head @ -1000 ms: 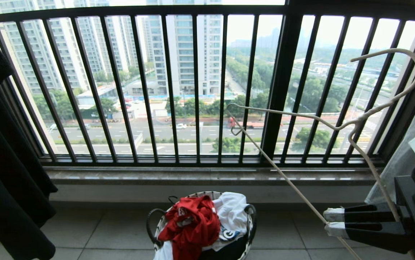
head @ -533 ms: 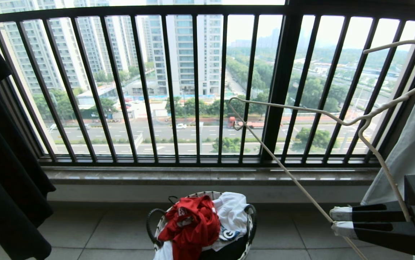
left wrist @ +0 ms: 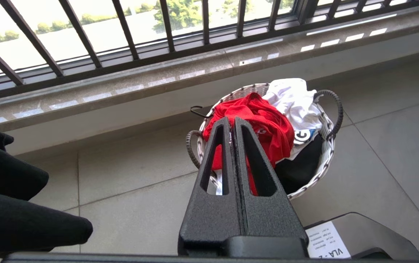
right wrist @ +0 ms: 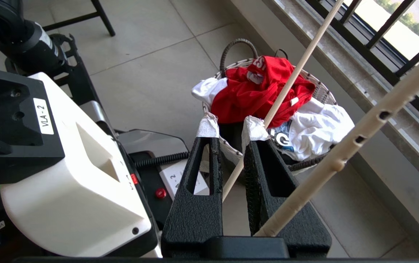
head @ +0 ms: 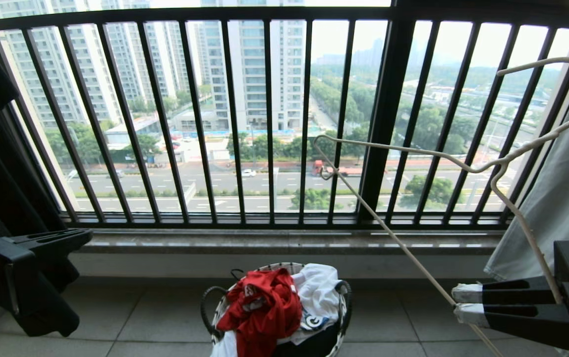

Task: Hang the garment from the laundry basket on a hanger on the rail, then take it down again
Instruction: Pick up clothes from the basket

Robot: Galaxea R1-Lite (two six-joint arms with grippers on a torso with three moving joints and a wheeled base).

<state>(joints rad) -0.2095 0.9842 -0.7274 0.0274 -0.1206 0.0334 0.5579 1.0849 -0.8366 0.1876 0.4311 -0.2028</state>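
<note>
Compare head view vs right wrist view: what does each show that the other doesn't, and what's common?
Head view only: the hanger's hook, the city beyond the black window railing, the left gripper entering at the left edge, a pale grey garment at the right.

Right wrist view only: the robot's white base and the hanger's bottom bar lying between the right gripper's jaws, which stand slightly apart.

Both: the laundry basket with the red T-shirt on top of a white garment, and the grey floor tiles.

The red crumpled T-shirt (head: 259,307) sits on top in the small round white-rimmed basket (head: 344,292). The right gripper (head: 455,302) is clamped on a thin white wire hanger (head: 463,171), left gripper (head: 84,237) at the left edge.
</note>
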